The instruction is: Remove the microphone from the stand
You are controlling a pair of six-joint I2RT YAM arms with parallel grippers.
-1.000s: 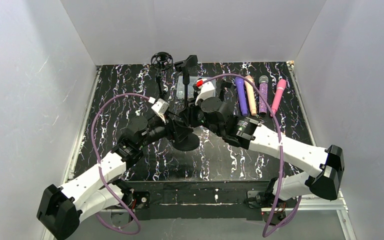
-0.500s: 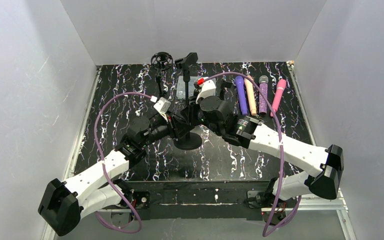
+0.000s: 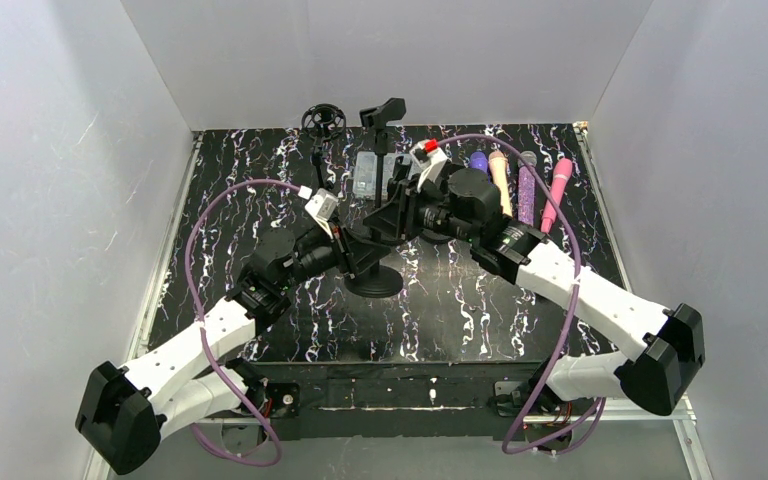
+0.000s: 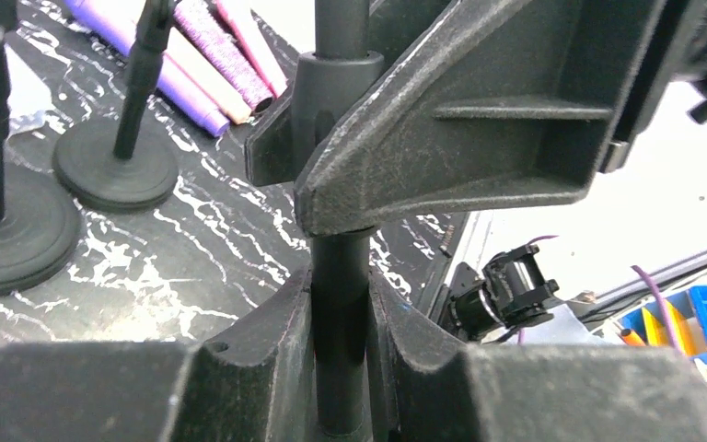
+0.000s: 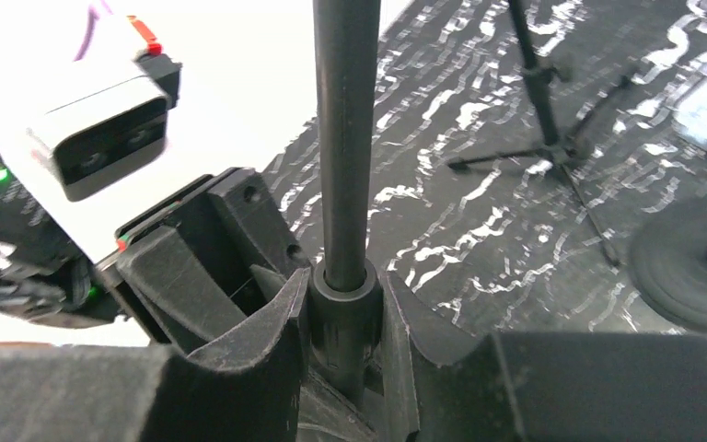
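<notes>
At the counter (image 3: 480,310) centre, your left hand (image 4: 341,318) and right hand (image 5: 345,308) both clench the stand (image 3: 378,284); uneven pulls could tip it into neighbouring stands (image 4: 115,170).

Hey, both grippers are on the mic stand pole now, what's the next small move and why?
Probably the left gripper should let go and take a fresh grip. Both grippers are shut around the middle of the pole, the left gripper beneath the right, so the right alone can likely steady it.
</notes>
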